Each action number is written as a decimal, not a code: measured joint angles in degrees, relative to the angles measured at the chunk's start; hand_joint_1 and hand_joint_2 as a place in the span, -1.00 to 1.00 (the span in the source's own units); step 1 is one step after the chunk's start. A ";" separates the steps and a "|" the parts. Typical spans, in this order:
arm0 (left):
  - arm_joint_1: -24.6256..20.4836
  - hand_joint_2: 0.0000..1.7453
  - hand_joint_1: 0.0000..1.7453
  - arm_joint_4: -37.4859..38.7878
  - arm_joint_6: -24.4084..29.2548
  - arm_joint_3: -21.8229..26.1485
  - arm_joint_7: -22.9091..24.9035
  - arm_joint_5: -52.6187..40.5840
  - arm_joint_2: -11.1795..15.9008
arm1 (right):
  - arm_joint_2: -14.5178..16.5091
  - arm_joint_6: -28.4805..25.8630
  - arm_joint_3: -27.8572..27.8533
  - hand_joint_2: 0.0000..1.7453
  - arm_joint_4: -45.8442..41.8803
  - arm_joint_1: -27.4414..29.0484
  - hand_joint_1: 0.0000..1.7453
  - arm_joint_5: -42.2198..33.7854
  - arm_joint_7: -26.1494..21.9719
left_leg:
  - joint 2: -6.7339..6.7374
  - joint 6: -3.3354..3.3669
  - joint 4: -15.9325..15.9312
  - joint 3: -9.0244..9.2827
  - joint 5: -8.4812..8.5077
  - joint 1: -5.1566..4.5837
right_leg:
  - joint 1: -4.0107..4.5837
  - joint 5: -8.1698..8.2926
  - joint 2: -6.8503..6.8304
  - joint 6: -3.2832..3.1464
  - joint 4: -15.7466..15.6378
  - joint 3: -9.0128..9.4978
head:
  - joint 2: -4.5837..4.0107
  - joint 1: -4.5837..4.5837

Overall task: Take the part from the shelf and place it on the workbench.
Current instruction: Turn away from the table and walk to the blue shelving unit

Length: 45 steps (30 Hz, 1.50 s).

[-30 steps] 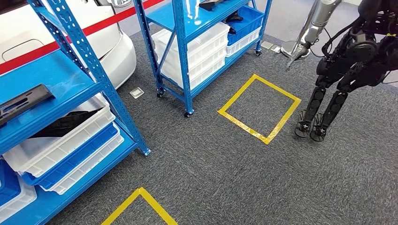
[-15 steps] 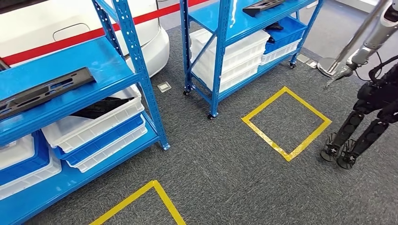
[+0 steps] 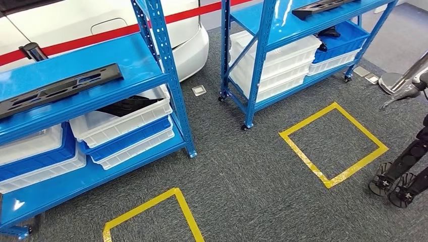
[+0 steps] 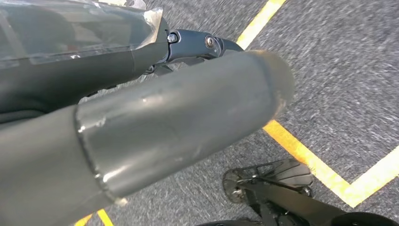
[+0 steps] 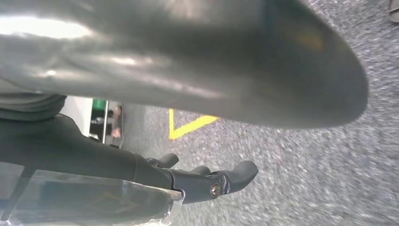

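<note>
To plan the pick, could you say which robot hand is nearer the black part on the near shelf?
Left, likely: the black part lies on the robot's left side; left robot hand and right robot hand both hang above carpet.

- We see the left robot hand (image 4: pixel 188 113): a thick grey thumb, smooth, with small scuffs and a chipped rim; beside it dark fingers joined by a silver screw (image 4: pixel 208 41); clear glossy film covers the back.
- We see the right robot hand (image 5: pixel 197 141): a glossy grey thumb, dark fingers with one round screw (image 5: pixel 216 189), and clear film.
</note>
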 joint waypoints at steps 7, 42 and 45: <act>-0.31 -1.00 -1.00 -0.02 -0.01 0.05 -0.03 -0.19 0.23 | 0.60 -0.02 -0.01 -1.00 -0.03 -0.67 -1.00 -0.01 -0.73 | 2.66 2.37 -12.79 6.16 4.44 -1.55 | 0.64 -1.06 -3.38 0.91 -0.56 1.39 | 0.02 0.12; -0.67 -1.00 -1.00 0.09 -0.63 0.37 0.15 -2.43 0.02 | 5.08 1.03 -1.95 -1.00 -0.19 -1.55 -1.00 -0.27 -9.00 | -0.29 1.93 -14.61 7.50 5.55 -0.25 | -0.04 -4.00 1.65 1.59 6.49 -2.08 | 0.01 0.38; -0.77 -1.00 -1.00 0.09 -0.61 0.37 0.04 -2.82 0.03 | 5.66 1.25 -1.94 -1.00 -0.17 -1.49 -1.00 0.24 -10.58 | -2.77 2.09 -14.56 7.43 5.55 -0.30 | -0.20 -6.31 3.22 1.88 14.74 -7.06 | 0.01 0.47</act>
